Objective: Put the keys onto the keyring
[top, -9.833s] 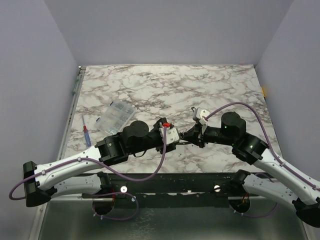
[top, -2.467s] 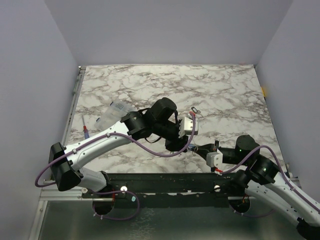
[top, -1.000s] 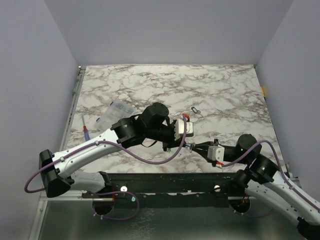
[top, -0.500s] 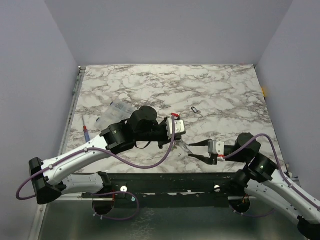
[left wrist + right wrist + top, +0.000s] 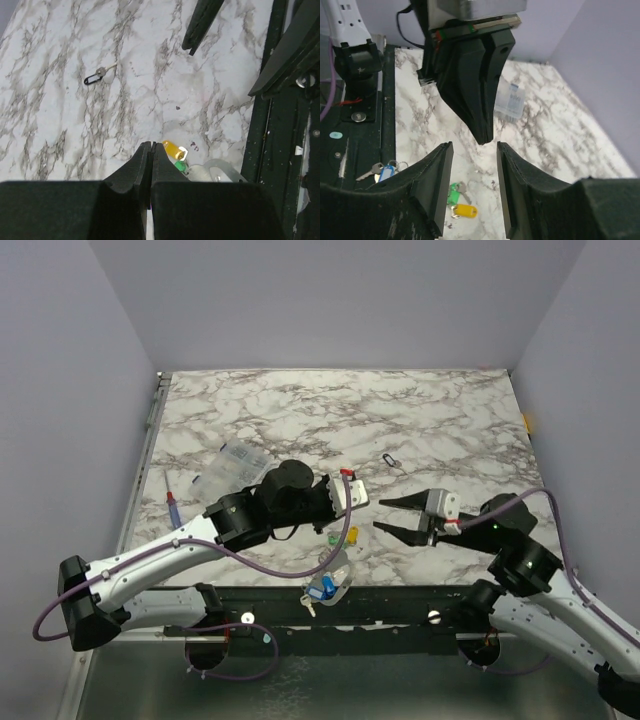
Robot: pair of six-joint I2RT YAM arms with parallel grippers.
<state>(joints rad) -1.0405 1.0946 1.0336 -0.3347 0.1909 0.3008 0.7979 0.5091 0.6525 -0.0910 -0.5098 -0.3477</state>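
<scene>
The pale keyring (image 5: 337, 564) lies at the table's front edge, a blue key (image 5: 321, 589) still on it, overhanging the black rail. A green key (image 5: 333, 537) and a yellow key (image 5: 351, 534) lie loose on the marble just behind it. My left gripper (image 5: 151, 145) is shut with nothing in it, its tip just left of the yellow key (image 5: 171, 148), with the green key (image 5: 180, 165) and keyring (image 5: 216, 167) beside. My right gripper (image 5: 380, 515) hovers open to the right of the keys, holding nothing. Its wrist view shows the green key (image 5: 452, 193) and yellow key (image 5: 463, 211) below its fingers (image 5: 438, 170).
A small dark clip (image 5: 390, 460) lies mid-table behind the grippers. A clear compartment box (image 5: 230, 472) and a red-and-blue screwdriver (image 5: 173, 510) sit at the left. The black mounting rail (image 5: 400, 600) runs along the table's front edge.
The right gripper has opened and drawn back to the right. The left gripper has pulled back to the left. The keyring with the blue key has dropped to the front edge; the green and yellow keys lie loose.
</scene>
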